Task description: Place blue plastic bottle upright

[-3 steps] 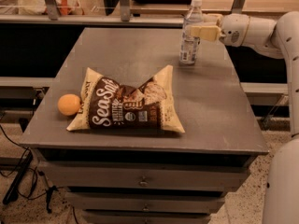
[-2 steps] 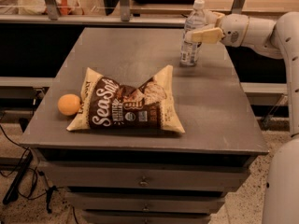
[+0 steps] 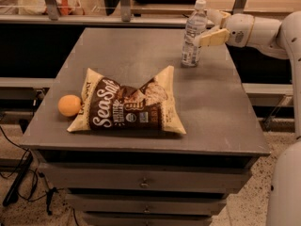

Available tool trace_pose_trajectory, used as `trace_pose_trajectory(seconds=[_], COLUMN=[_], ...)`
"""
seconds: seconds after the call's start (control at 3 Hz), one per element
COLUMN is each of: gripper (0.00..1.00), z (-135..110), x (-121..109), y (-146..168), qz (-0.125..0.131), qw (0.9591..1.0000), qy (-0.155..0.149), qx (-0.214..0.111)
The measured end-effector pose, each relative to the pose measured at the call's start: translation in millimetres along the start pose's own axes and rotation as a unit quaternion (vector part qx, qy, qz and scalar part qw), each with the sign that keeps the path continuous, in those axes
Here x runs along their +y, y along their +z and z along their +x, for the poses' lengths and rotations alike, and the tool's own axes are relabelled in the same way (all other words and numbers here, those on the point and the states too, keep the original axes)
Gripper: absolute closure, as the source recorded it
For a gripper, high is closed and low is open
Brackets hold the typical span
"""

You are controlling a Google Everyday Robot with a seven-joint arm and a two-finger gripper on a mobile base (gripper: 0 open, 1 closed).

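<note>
The blue plastic bottle (image 3: 193,34), clear with a white cap and a pale label, stands on its base at the back right of the grey table (image 3: 141,51), leaning slightly to the right. My gripper (image 3: 207,28) reaches in from the right at the bottle's upper half. Its jaws are spread, one finger behind the bottle and the tan front finger (image 3: 210,37) against or just beside the bottle's right side.
A brown and cream chip bag (image 3: 129,105) lies in the middle of the table. An orange (image 3: 69,105) sits to its left near the table's left edge. A shelf rail runs behind the table, and drawers are below its front edge.
The bottle's top has tipped slightly to the right while its base has stayed in place. The gripper has barely moved.
</note>
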State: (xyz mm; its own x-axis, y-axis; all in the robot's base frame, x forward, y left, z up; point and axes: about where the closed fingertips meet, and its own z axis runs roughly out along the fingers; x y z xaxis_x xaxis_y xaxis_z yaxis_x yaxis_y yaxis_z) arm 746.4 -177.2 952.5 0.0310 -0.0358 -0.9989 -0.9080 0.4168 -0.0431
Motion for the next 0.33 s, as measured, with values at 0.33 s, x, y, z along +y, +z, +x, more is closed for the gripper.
trace_pose_trajectory(seconds=[0.33], gripper=[0.0], z=[-1.0], x=[-2.3], y=[-10.6], qz=[0.009], qw=[0.9999], qy=[-0.006], qx=[0.005])
